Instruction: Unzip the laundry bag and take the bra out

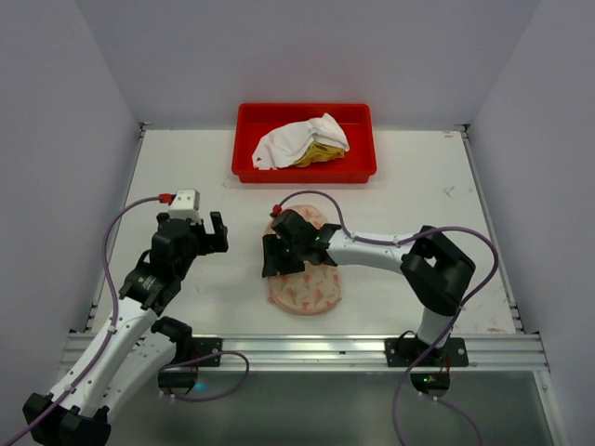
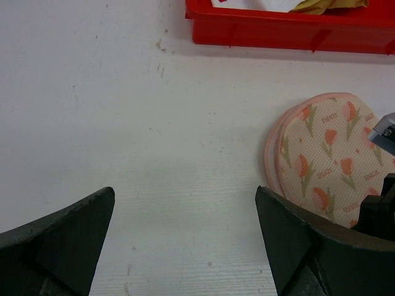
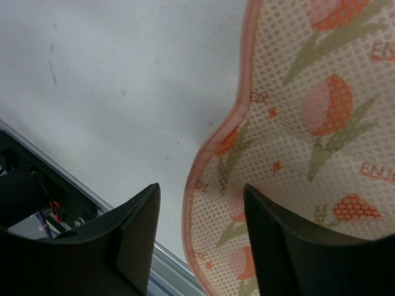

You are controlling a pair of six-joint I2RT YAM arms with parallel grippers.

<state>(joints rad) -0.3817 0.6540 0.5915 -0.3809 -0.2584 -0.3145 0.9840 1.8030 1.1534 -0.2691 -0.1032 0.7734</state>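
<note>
White and mustard cloths were sitting in the red tray (image 1: 363,116), no bra in sight, so the job didn't look done. Laundry bag (image 1: 311,290) lay flat on the bench (image 1: 186,167) under the right hand (image 3: 200,228), fingers spread, gripping nothing. Left hand (image 2: 185,206) hung spread too, off to the side, probably keeping clear.

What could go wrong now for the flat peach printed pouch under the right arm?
1. The open right gripper straddles the pink zip edging of the flat peach-beige printed fabric pouch. Closing could pinch it and drag the pouch toward the near edge of the table.
2. The open left gripper hangs over bare table, apart from the pouch, so nothing pins it and it may slide.
</note>
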